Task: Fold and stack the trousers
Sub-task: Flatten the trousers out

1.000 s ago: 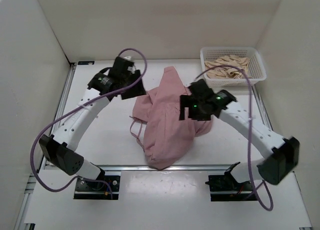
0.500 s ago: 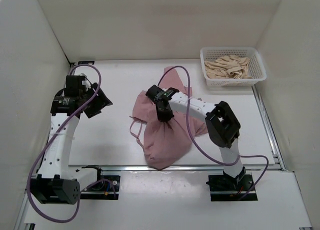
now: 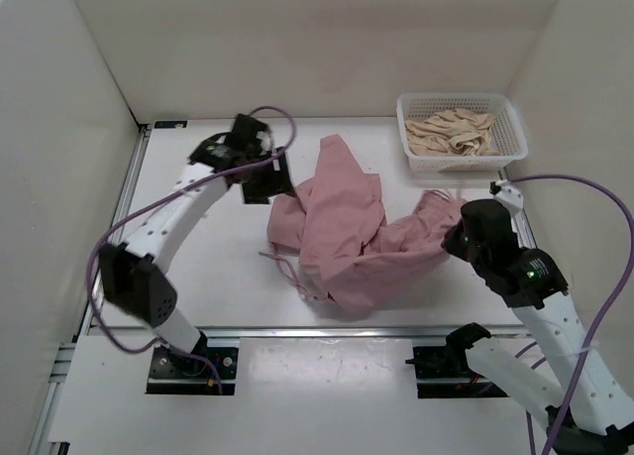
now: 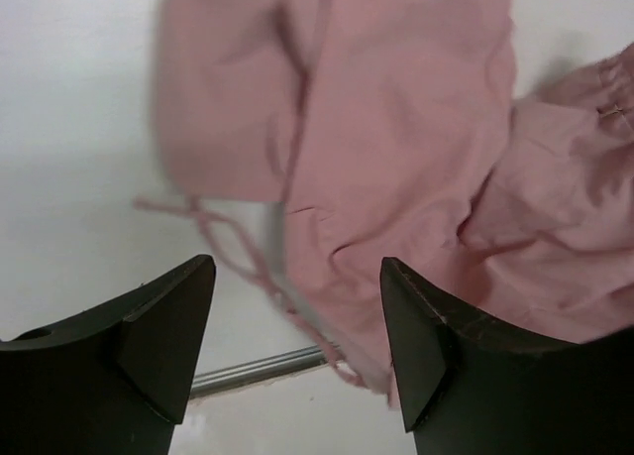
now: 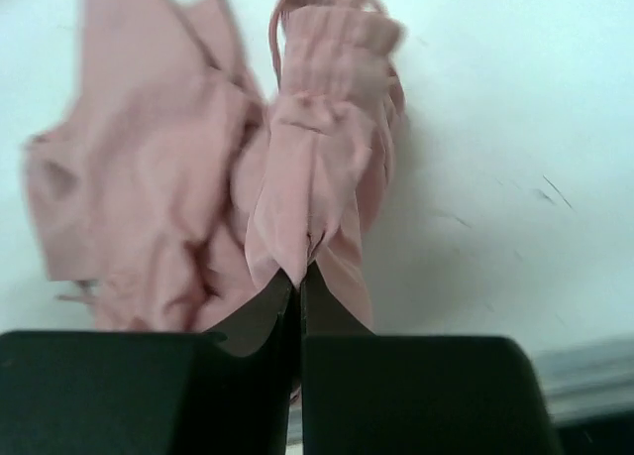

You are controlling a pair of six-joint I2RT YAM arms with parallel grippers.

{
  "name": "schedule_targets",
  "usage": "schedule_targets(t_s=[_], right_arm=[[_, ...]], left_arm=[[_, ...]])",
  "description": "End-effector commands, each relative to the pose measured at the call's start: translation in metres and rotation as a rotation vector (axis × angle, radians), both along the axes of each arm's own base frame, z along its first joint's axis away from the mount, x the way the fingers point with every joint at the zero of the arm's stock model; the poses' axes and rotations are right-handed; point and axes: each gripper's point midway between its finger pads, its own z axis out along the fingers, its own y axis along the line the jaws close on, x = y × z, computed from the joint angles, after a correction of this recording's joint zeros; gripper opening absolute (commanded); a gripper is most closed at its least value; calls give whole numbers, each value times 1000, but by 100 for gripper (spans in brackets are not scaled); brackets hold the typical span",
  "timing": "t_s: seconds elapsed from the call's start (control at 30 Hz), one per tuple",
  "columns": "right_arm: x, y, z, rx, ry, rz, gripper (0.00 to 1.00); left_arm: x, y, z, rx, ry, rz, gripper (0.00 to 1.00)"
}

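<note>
The dusty-pink trousers (image 3: 342, 242) lie crumpled mid-table, one leg drawn out to the right. My right gripper (image 3: 457, 240) is shut on that leg's fabric; in the right wrist view the jaws (image 5: 300, 274) pinch a fold of the trousers (image 5: 307, 177), with the gathered cuff (image 5: 337, 27) beyond. My left gripper (image 3: 269, 182) hovers open at the trousers' upper left edge, holding nothing. In the left wrist view its jaws (image 4: 297, 346) stand wide apart above the trousers (image 4: 396, 148) and a drawstring cord (image 4: 233, 247).
A white mesh basket (image 3: 515, 128) holding beige cloth (image 3: 451, 133) stands at the back right. A metal rail (image 3: 327, 331) runs along the table's near edge. White walls enclose the table on three sides.
My right gripper has shut on a trouser leg and pulled it out to the right. My left arm swung from the far left back to the trousers' upper left edge, opening wider.
</note>
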Motion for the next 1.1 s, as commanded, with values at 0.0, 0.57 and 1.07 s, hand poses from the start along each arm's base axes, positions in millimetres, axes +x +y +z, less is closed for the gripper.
schedule_targets(t_s=[0.0,0.57,1.07], right_arm=[[-29,-25,-55,-83,201,-76,0],[-20,-13,-44,17,203,-117,0],[-15,-16,-33,-7,183,-116,0]], left_arm=[[10,-58,-7,13,-6,-104,79],[77,-107,-115,193,147,-113,60],[112,-94,-67,160,20,-92,38]])
